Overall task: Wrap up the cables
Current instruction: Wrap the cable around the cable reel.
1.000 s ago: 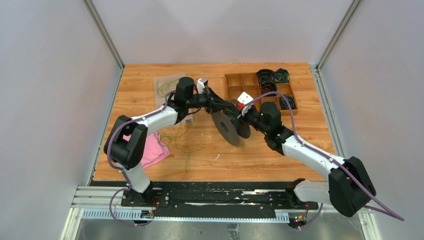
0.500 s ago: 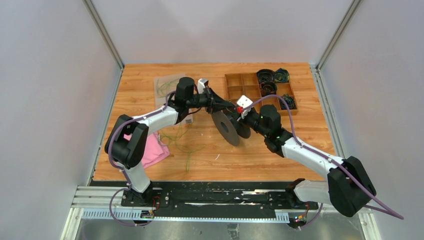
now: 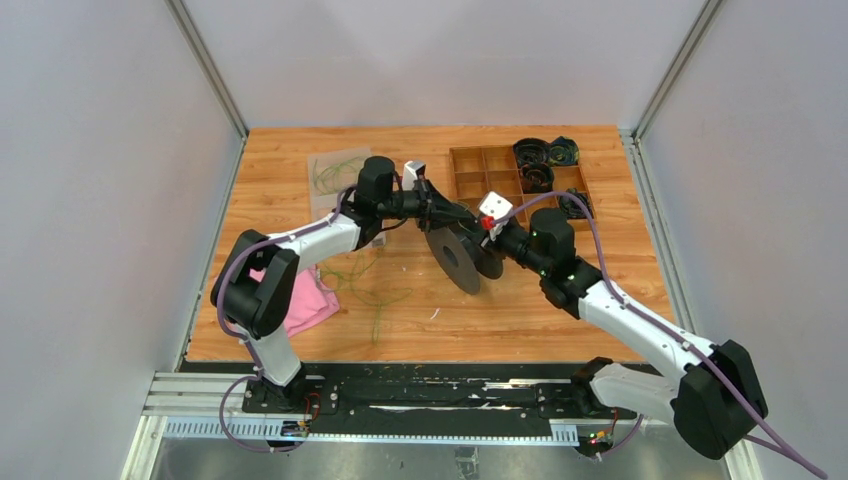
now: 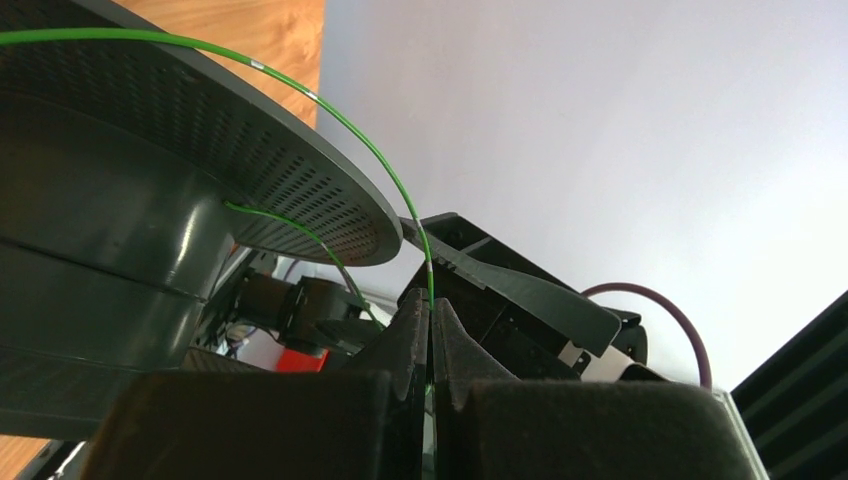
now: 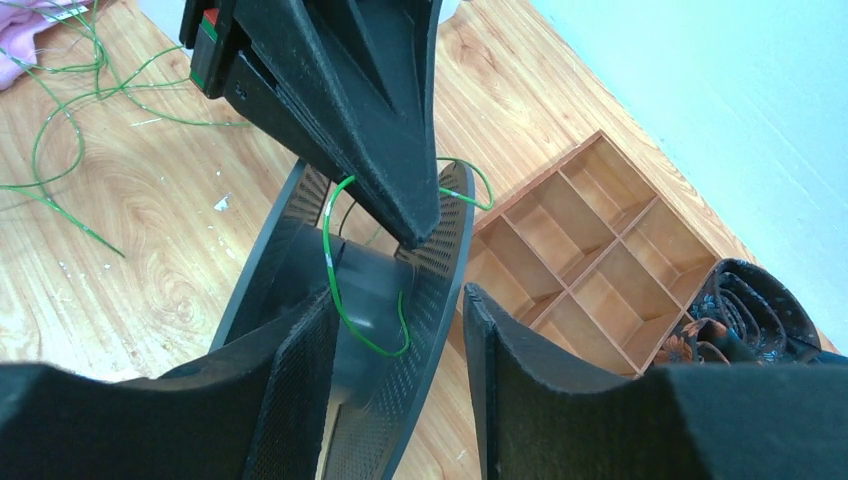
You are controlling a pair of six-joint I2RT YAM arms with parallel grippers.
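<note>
Cables (image 3: 375, 298): thin yellow-green wires. A loose tangle lies on the wooden tabletop (image 3: 500, 320), left of ctr in top view, just right of a pink cloth (image 3: 310, 305). More sit in a clear bag (image 3: 335, 172), upper left. One strand leads to the big black plastic spool (image 3: 458, 256) at ctr frame, tilted on edge btwn the two grippers.

L gripper (image 4: 431, 312): jaws fully closed, pinching that strand. In L wrist view the wire arcs from the tips over the perforated flange.

R gripper (image 5: 398, 300): jaws partway apart, straddling the flange rim at frame right, w/ a gap showing on one side. A wire loop hangs from the L gripper's tips in front of the hub.

Wooden compartment tray (image 3: 478, 172) is upper right, w/ dark rolled items (image 3: 545, 152) in its far cells.
</note>
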